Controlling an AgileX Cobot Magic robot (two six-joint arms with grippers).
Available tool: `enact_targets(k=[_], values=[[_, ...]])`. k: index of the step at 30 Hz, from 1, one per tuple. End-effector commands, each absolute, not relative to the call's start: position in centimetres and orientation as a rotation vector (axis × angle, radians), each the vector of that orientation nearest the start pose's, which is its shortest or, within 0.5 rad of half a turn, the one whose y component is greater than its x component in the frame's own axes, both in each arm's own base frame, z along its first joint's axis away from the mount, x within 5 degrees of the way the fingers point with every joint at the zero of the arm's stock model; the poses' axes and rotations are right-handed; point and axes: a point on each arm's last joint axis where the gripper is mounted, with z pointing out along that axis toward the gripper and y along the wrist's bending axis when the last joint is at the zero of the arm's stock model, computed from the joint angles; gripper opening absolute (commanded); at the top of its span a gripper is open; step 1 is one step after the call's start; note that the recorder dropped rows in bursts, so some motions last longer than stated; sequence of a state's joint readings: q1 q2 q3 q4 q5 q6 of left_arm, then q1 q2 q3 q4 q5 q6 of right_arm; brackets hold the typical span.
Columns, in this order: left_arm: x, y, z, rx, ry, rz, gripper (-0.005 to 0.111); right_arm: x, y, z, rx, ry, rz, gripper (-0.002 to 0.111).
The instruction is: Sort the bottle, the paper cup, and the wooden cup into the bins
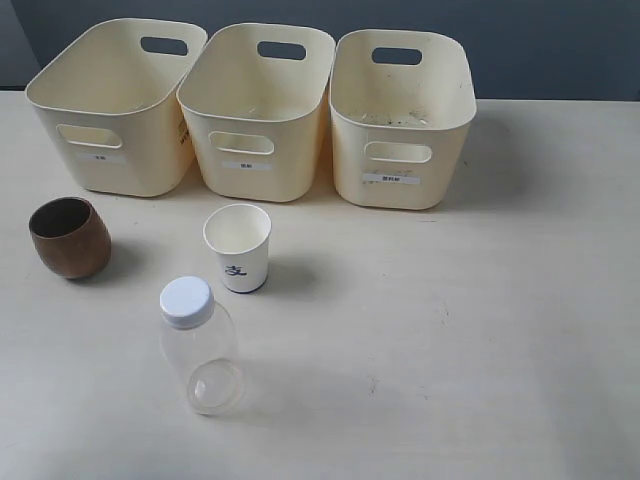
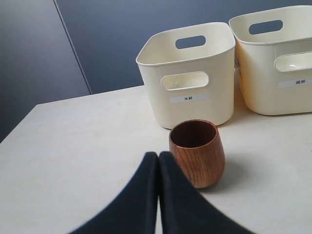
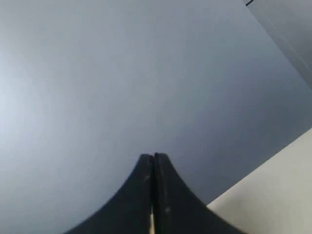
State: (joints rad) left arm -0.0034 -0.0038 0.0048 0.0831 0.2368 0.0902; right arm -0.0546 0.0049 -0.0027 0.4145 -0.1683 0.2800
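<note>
Three cream bins stand in a row at the back: left bin (image 1: 115, 110), middle bin (image 1: 255, 110), right bin (image 1: 400, 120). The wooden cup (image 1: 70, 237) stands upright at the left, the white paper cup (image 1: 238, 247) upright in front of the middle bin, and the clear bottle (image 1: 200, 345) with white cap nearest the front. My left gripper (image 2: 158, 155) is shut and empty, well back from the wooden cup (image 2: 197, 152), with the left bin (image 2: 190, 73) behind it. My right gripper (image 3: 153, 156) is shut, facing a grey wall. Neither gripper shows in the exterior view.
A pale table (image 1: 480, 330) carries everything. A dark grey wall (image 1: 560, 45) rises behind the bins. The middle bin (image 2: 278, 58) also appears in the left wrist view. A table corner (image 3: 278, 195) shows in the right wrist view.
</note>
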Motion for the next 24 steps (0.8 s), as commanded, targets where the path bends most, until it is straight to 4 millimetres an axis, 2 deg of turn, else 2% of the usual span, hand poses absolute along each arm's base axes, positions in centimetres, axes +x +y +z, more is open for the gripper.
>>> enact_targets(k=[1,5,8,11,14,17,21,22,23,24], values=[[5.6,0.1,19.2,0.133,1.712,0.137,0.0,4.7,-0.8,25.2,0.48,1.152,0.478,-0.001],[5.6,0.1,19.2,0.133,1.712,0.137,0.0,3.3,-0.5,29.4,0.34,1.039,0.394,-0.001],[5.6,0.1,19.2,0.133,1.712,0.137,0.0,1.8,-0.3,33.1,0.295,0.939,0.406,-0.001],[5.6,0.1,19.2,0.133,1.712,0.137,0.0,1.1,0.0,36.4,0.219,0.947,0.345,-0.001],[5.6,0.1,19.2,0.133,1.712,0.137,0.0,1.4,0.3,39.3,0.128,0.972,0.293,-0.001],[5.6,0.1,19.2,0.133,1.712,0.137,0.0,2.4,1.0,41.6,0.009,0.972,0.329,-0.001],[5.6,0.1,19.2,0.133,1.712,0.137,0.0,4.9,4.3,43.1,-0.357,1.061,0.479,-0.001],[5.6,0.1,19.2,0.133,1.712,0.137,0.0,7.4,6.0,42.9,-0.532,1.235,0.555,-0.001],[5.6,0.1,19.2,0.133,1.712,0.137,0.0,9.8,7.6,42.7,-0.645,1.389,0.722,-0.001],[5.6,0.1,19.2,0.133,1.712,0.137,0.0,10.6,8.2,42.6,-0.706,1.418,0.778,-0.001]])
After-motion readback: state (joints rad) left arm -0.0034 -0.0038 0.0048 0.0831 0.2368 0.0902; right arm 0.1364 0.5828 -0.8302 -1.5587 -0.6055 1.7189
